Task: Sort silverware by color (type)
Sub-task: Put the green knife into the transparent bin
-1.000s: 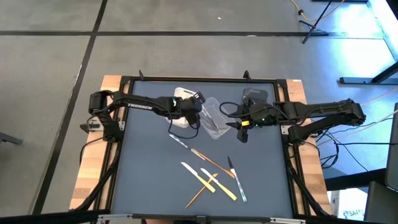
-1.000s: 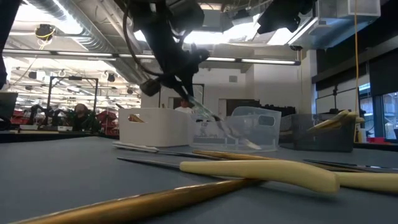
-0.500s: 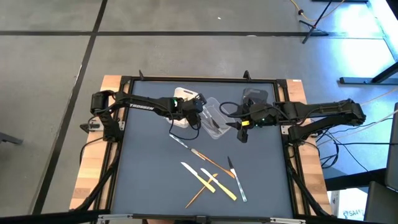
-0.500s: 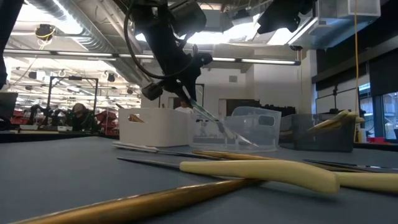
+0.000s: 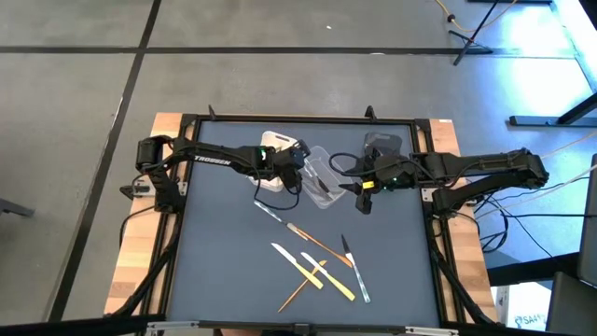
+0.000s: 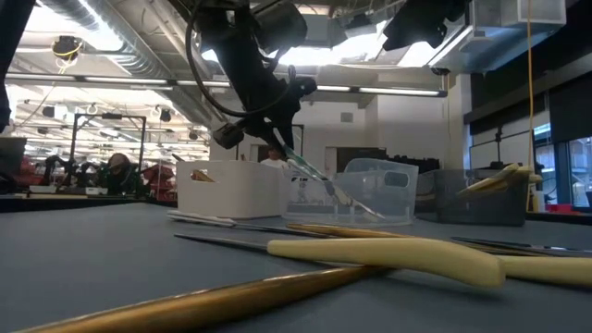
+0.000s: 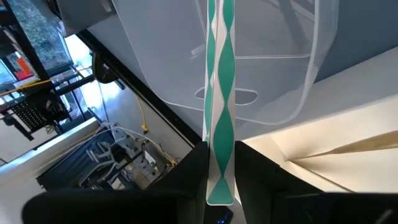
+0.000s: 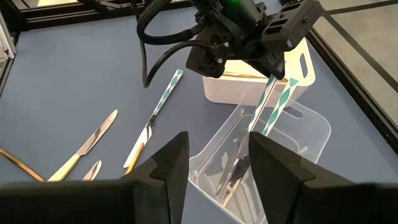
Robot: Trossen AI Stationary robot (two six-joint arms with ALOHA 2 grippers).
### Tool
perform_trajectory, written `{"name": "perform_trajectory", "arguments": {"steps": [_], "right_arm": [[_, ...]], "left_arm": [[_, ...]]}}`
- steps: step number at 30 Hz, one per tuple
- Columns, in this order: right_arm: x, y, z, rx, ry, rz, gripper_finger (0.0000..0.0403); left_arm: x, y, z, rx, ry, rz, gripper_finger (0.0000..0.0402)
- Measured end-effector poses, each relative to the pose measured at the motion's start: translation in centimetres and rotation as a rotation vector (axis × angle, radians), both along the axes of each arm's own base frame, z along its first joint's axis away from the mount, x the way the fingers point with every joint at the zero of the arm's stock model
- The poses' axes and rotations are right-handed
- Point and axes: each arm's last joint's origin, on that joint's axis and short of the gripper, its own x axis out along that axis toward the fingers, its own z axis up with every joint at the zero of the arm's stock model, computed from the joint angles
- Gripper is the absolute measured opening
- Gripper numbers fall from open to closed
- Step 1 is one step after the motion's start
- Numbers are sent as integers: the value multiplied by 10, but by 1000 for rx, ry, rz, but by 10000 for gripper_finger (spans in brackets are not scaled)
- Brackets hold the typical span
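Observation:
My left gripper [image 5: 300, 173] hangs over the clear tub [image 5: 322, 183], shut on a utensil with a green-and-white striped handle [image 8: 273, 102] that slants down into the tub. My right gripper [image 8: 214, 168] hovers open just right of that tub, with nothing between its fingers. Loose silverware lies flat on the mat: a second striped piece [image 5: 270, 213], a tan wooden piece [image 5: 315, 245], cream and yellow pieces [image 5: 322, 275] and a grey knife [image 5: 354, 271]. A white tub [image 5: 272, 151] and a dark grey tub [image 5: 381, 147] stand beside the clear one. My left gripper pinches the upper end of the striped handle [image 7: 221, 183] between its two fingers. The fingers slant downward and the handle runs on along them. The utensil hangs tilted, its lower end [image 6: 365, 211] inside the clear tub; whether it touches the bottom I cannot tell.
The three tubs stand in a row at the far middle of the mat. The clear tub holds a few utensils [image 8: 233, 174]. A tan piece sticks out of the white tub [image 6: 201, 175]. Bare mat lies at the near left [image 5: 224, 271]. A black frame [image 5: 298, 119] edges the table.
The striped utensil's lower end has swung a little inward, so that it hangs slightly steeper in the clear tub. My left gripper has stayed over the tub.

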Motion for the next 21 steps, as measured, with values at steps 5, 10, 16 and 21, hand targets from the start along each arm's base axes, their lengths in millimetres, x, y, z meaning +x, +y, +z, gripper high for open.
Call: {"name": "perform_trajectory", "arguments": {"steps": [5,10,16,21], "right_arm": [[0,0,0,0,0,0,154],[0,0,0,0,0,0,154],[0,0,0,0,0,0,154],[0,0,0,0,1,0,154]], "left_arm": [[0,0,0,0,0,1,69],[0,0,0,-24,-25,17,69],[1,-1,0,-52,-57,25,69],[1,-1,0,-52,-59,25,69]]}}
